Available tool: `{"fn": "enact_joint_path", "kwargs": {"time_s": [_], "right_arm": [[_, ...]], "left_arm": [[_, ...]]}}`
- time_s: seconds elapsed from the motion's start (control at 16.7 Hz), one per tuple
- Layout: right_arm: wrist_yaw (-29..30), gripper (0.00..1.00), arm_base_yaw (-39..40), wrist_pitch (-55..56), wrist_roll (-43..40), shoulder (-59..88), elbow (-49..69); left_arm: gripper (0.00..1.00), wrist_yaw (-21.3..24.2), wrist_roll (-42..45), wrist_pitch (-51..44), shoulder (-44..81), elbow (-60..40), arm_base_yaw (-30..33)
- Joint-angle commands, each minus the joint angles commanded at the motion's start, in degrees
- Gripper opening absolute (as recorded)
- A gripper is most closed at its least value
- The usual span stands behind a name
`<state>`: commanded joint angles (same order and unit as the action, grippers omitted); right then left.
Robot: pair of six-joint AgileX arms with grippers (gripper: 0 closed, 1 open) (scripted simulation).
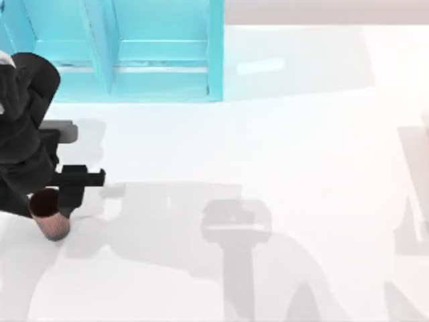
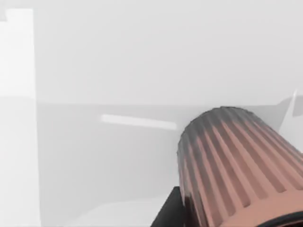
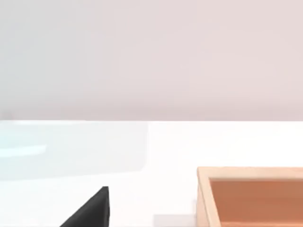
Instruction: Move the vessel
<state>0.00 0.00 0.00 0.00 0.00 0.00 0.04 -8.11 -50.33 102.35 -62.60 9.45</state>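
A: What's at the table's left edge?

B: The left arm; its gripper (image 1: 55, 201) sits there, and the cup (image 1: 48, 215) is right at it, dark mouth up, ribbed copper sides tapering down; whether the cup touches the table (image 1: 281, 147) I can't tell.

A: Is the gripper pinching it?

B: It looks so; the left wrist view has the cup (image 2: 236, 165) pressed against a black finger (image 2: 168, 213), so the fingers are closed on it.

A: And farther back?

B: The shelf (image 1: 134, 54), turquoise, stands at the far left, well apart from the cup.

A: The right side?

B: The right wrist view has a black finger (image 3: 92, 210) and, beside it, a wooden box (image 3: 251, 198); spread or pressed together, I cannot tell.
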Motion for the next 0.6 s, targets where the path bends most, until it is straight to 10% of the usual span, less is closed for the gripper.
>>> {"fn": "enact_joint_path", "kwargs": {"time_s": [0.6], "right_arm": [[0.0, 1.0, 0.0, 0.0, 0.0, 0.0, 0.0]], "left_arm": [[0.0, 0.0, 0.1, 0.0, -0.1, 0.0, 0.0]]}}
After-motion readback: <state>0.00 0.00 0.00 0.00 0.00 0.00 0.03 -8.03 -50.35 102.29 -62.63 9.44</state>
